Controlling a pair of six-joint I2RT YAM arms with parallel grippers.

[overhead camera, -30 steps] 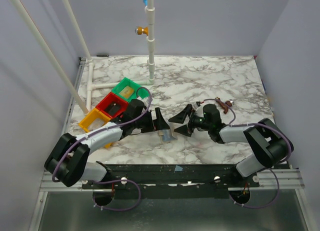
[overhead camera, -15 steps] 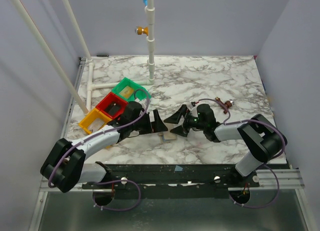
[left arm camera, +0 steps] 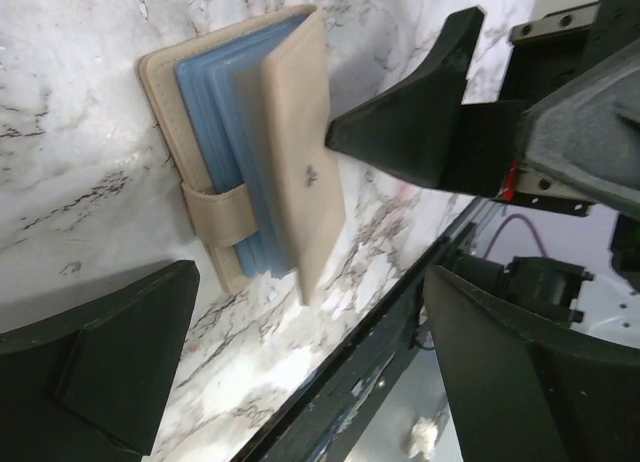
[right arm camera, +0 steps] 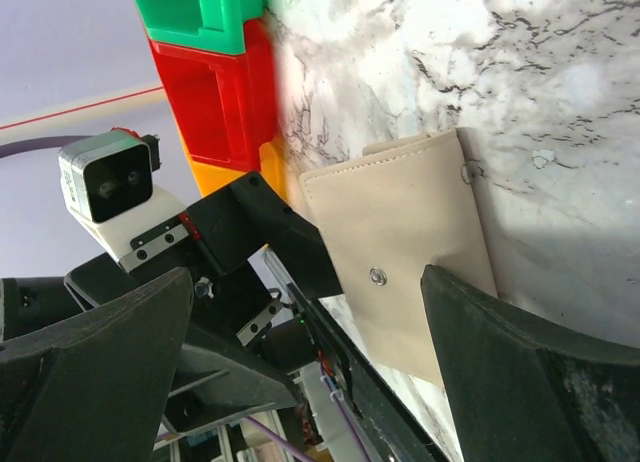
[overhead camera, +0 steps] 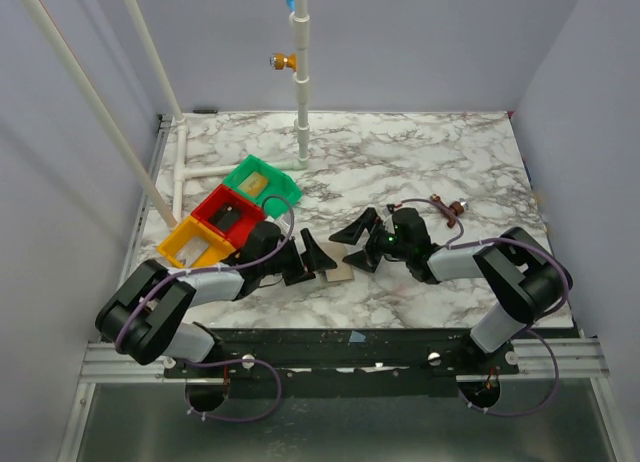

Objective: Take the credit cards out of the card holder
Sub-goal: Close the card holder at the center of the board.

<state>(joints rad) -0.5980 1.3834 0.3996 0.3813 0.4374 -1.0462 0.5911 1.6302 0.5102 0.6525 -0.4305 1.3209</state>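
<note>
The card holder (overhead camera: 340,273) lies on the marble near the front edge, between the two grippers. In the left wrist view it (left arm camera: 290,162) is tan, slightly ajar, showing grey-blue sleeves and a strap over one edge. The right wrist view shows its tan cover (right arm camera: 400,232) with a small stud. The credit cards are hidden inside it. My left gripper (overhead camera: 305,260) stands open just left of the holder, touching nothing. My right gripper (overhead camera: 353,246) is open on the holder's right, one fingertip (left arm camera: 420,122) at the cover's edge.
Green (overhead camera: 260,182), red (overhead camera: 228,214) and orange (overhead camera: 195,244) trays sit in a row at the left, close behind the left arm. A white pipe post (overhead camera: 301,102) rises at the back centre. A small brown object (overhead camera: 456,210) lies right of the right wrist.
The left gripper has moved slightly nearer the front edge. The right gripper shifted slightly left. The holder, earlier showing grey-blue, now lies with its tan cover up.
</note>
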